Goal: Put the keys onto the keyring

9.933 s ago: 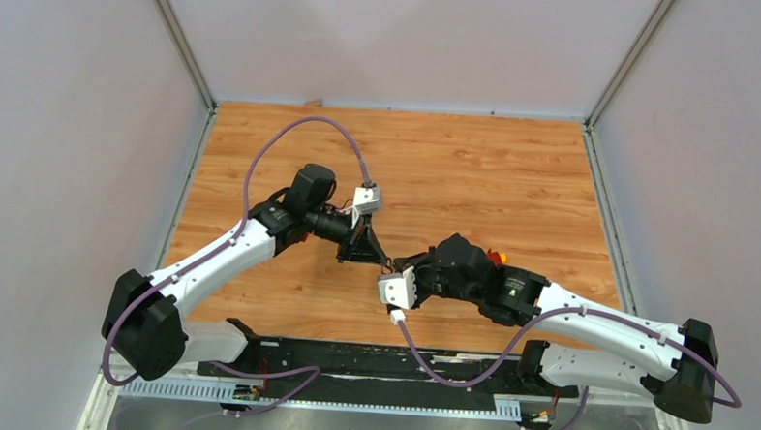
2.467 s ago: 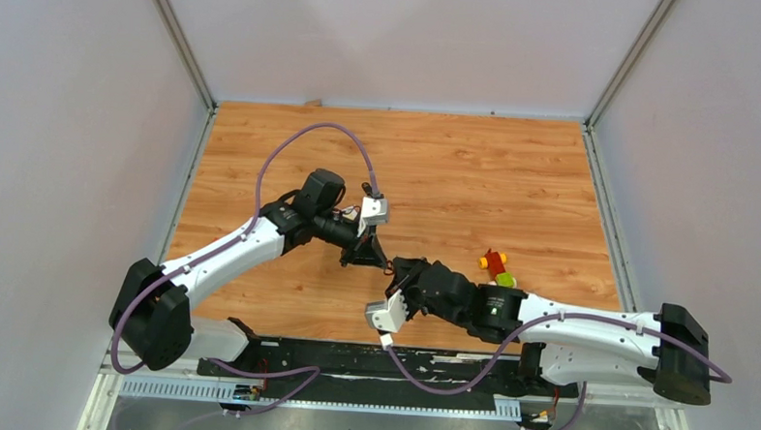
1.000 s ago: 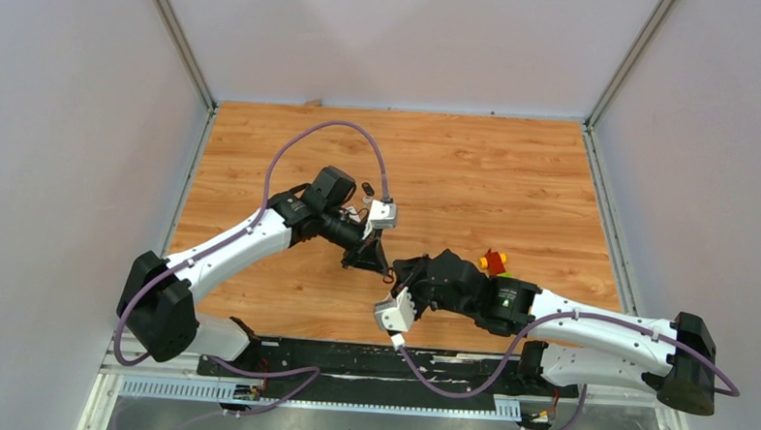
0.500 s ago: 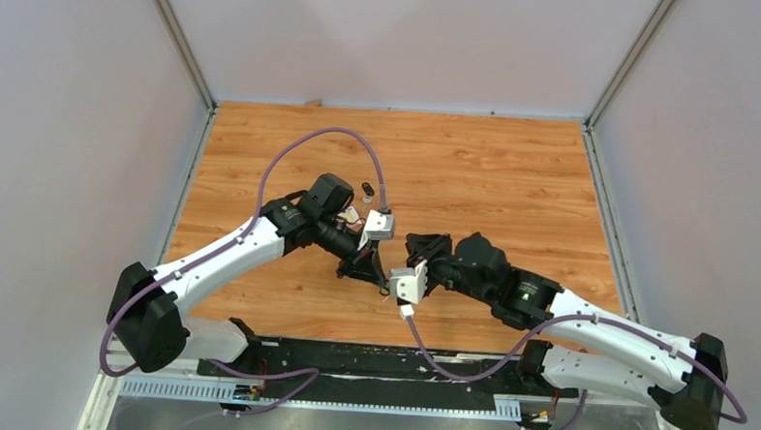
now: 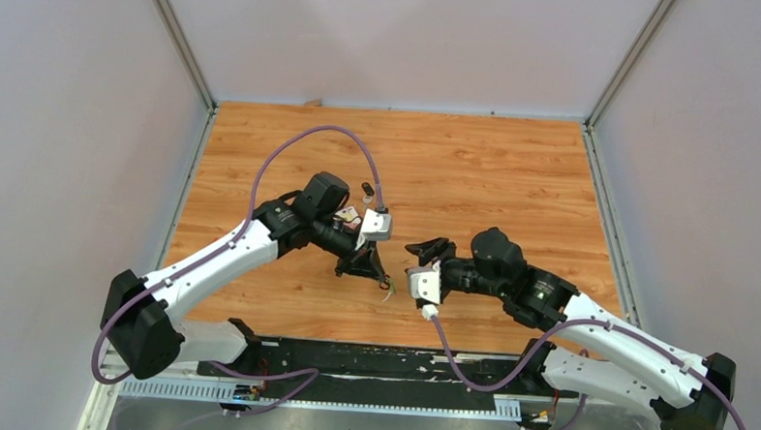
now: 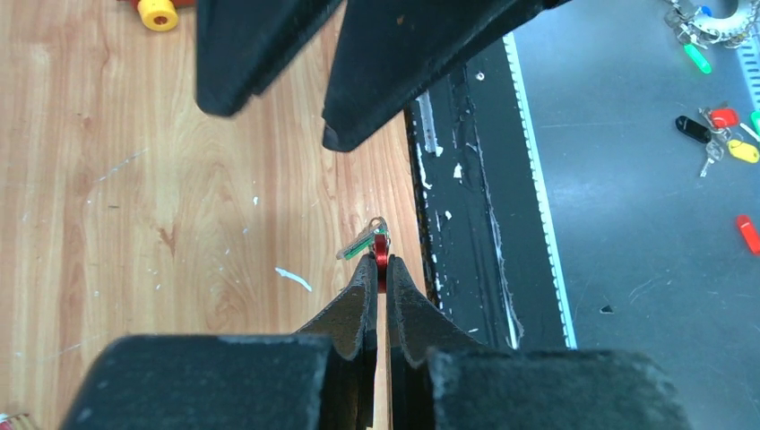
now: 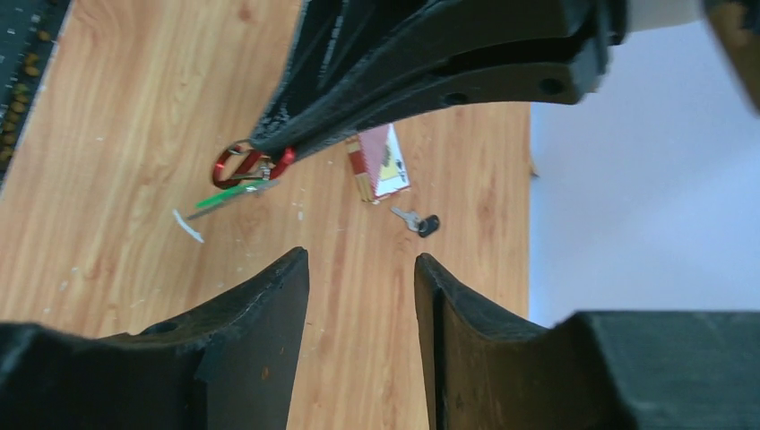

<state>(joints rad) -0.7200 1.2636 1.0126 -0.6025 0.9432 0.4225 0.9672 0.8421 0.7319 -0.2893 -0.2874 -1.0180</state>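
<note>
Pale grey walls [image 5: 404, 42] enclose a wood-grain tabletop [image 5: 476, 151]; beyond its near edge lies a grey surface [image 6: 645, 179], perhaps metal.

No text, number or brand mark reads clearly in any view.
- Small red-and-white box [image 7: 385, 162] lying on the wooden table [image 7: 134, 107]: dark print on its white face, too blurred to read (lettering or picture, can't tell).
- Coloured key tags [image 6: 724, 117] on the grey bench [image 6: 645, 224]: too small to show any lettering.
</note>
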